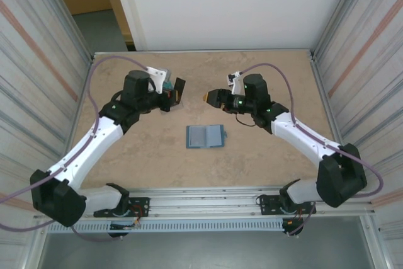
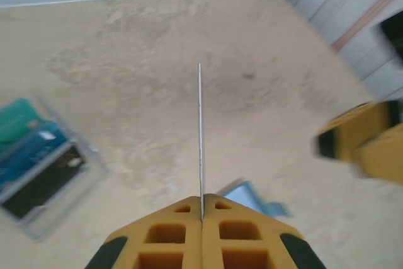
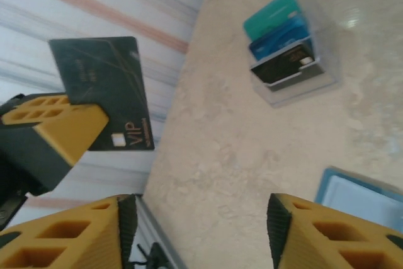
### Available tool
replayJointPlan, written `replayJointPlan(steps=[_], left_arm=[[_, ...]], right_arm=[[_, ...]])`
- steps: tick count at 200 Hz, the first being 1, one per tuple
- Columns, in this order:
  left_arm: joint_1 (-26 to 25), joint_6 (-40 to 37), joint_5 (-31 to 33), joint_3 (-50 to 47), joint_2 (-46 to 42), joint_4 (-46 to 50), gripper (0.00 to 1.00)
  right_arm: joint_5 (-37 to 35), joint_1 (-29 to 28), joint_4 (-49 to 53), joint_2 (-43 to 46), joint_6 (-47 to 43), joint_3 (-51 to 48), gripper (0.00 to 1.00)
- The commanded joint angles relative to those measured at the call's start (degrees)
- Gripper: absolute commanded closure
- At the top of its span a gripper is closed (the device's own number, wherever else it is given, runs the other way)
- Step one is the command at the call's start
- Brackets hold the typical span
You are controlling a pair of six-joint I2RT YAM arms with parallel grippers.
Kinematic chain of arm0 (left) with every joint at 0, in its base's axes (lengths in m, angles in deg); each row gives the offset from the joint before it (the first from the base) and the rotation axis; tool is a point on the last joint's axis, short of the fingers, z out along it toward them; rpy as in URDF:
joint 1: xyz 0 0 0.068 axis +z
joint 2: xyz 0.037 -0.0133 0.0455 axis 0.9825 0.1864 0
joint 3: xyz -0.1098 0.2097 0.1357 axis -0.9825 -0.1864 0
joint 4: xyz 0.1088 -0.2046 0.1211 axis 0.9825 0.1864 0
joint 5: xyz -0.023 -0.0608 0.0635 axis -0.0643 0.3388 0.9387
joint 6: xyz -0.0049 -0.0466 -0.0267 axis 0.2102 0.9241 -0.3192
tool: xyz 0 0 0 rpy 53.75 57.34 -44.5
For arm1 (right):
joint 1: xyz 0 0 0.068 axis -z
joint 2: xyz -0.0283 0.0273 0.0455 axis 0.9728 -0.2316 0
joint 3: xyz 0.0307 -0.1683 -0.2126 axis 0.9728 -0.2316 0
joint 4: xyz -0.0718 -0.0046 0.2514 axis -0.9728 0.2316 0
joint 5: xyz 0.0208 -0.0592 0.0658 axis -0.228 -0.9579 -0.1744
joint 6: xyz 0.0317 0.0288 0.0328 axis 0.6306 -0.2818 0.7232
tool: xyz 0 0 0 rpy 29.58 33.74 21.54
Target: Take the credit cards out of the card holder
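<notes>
- Firmly, the left gripper point(image 2: 201, 205) is clenched on one dark card point(image 3: 104, 86) with the letters VIP; from the left wrist the card shows edge-on between the closed fingers.
- The right gripper point(image 3: 201, 231) is near, facing it; its jaws are released and nothing is between them.
- The card holder point(image 1: 206, 136) lies flat on the table point(image 1: 271, 155), between the two arms.
- A clear box point(image 3: 327, 77) on the table keeps other cards point(image 3: 271, 17): teal, blue and dark.
</notes>
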Motion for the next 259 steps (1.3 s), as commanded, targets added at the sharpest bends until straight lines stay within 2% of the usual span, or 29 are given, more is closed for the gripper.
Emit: replayJointPlan(steps=[1,15,37,43,45,47,83,118,135,163,222,259], left_arm=[[0.1,-15.9,9.0,3.7,3.6,8.1,1.00],[0.4,-21.6,11.7,5.3,6.3,8.6,1.00],[2.5,-28.2,10.8,8.0,10.8,8.8,1.00],[3.2,-29.6,10.3,8.6,12.0,8.7,1.00],[3.5,-30.2,10.1,8.9,12.5,8.6,1.00],[3.7,-30.8,10.1,9.0,12.8,8.7,1.00],[6.4,-42.2,6.9,12.2,19.5,9.2,1.00],[9.3,-47.0,1.8,16.0,24.6,10.2,1.00],[10.1,-49.3,1.4,17.2,26.5,11.2,1.00],[11.2,-51.8,2.5,18.1,29.6,11.2,1.00],[12.1,-54.3,-2.0,18.3,32.8,11.7,1.00],[12.1,-55.5,-2.1,18.6,34.2,12.8,1.00]], right_arm=[[-8.6,0.2,12.1,3.2,-6.6,1.4,0.34],[-10.9,0.5,14.1,4.3,-7.3,1.4,0.28],[-12.5,0.9,16.2,5.1,-7.9,1.5,0.18],[-12.9,0.9,16.5,5.3,-7.9,1.4,0.12],[-13.0,1.0,16.6,5.4,-7.9,1.4,0.03],[-13.2,1.0,16.8,5.4,-7.9,1.4,0.00],[-16.3,1.1,19.9,5.7,-7.8,1.8,0.01],[-19.5,1.2,22.0,6.4,-7.5,1.7,0.01],[-21.0,1.2,22.5,6.9,-7.0,1.6,0.01],[-23.6,1.4,23.0,7.6,-6.1,1.6,0.01],[-24.5,2.2,23.2,7.5,-4.9,1.7,0.01],[-24.3,2.4,22.9,6.9,-4.4,1.3,0.01]])
